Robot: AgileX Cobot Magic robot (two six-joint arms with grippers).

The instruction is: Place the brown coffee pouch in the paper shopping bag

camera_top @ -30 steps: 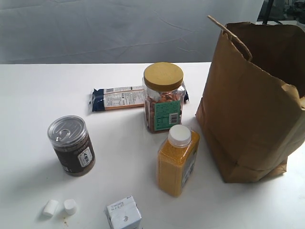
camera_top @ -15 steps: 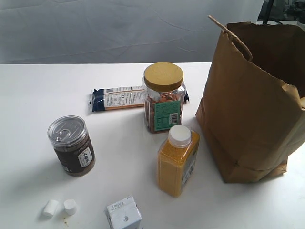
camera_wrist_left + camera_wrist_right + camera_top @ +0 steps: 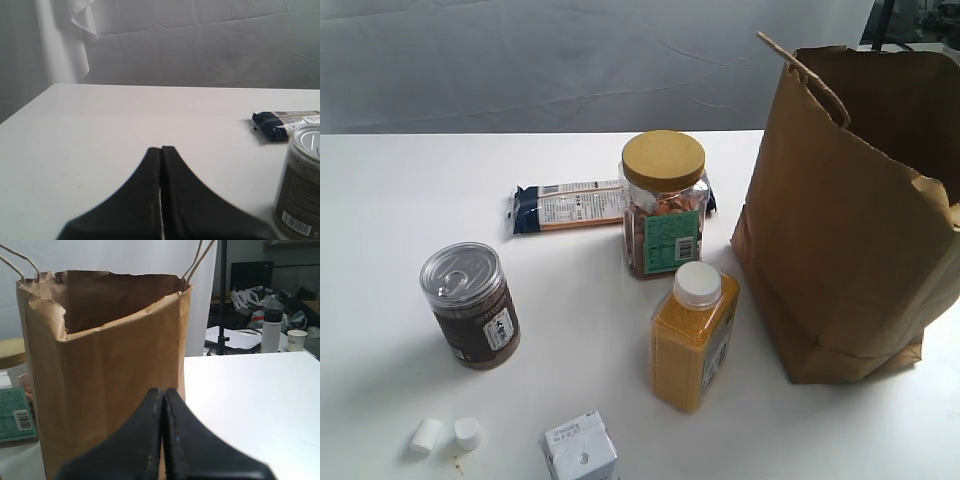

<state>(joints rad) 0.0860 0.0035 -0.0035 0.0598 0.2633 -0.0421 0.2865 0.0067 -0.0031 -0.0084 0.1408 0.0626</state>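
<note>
I am holding both grippers pressed fully closed, with nothing between the fingers. My left gripper is pointing out across the white table, and a pull-tab can and a dark blue snack packet are also showing in its view. My right gripper is pointing straight at the side of the paper shopping bag. The bag is standing upright at the right of the table, its long axis running vertically. Its open mouth is facing up and its twisted handles are rising above the rim. It is sitting just beside a yellow-lidded jar and a white-capped bottle of yellow grains. The brown coffee pouch is not showing in any view. The bag's inside is showing only as dark shadow, so I cannot tell where the pouch is lying or which way it is pointing.
</note>
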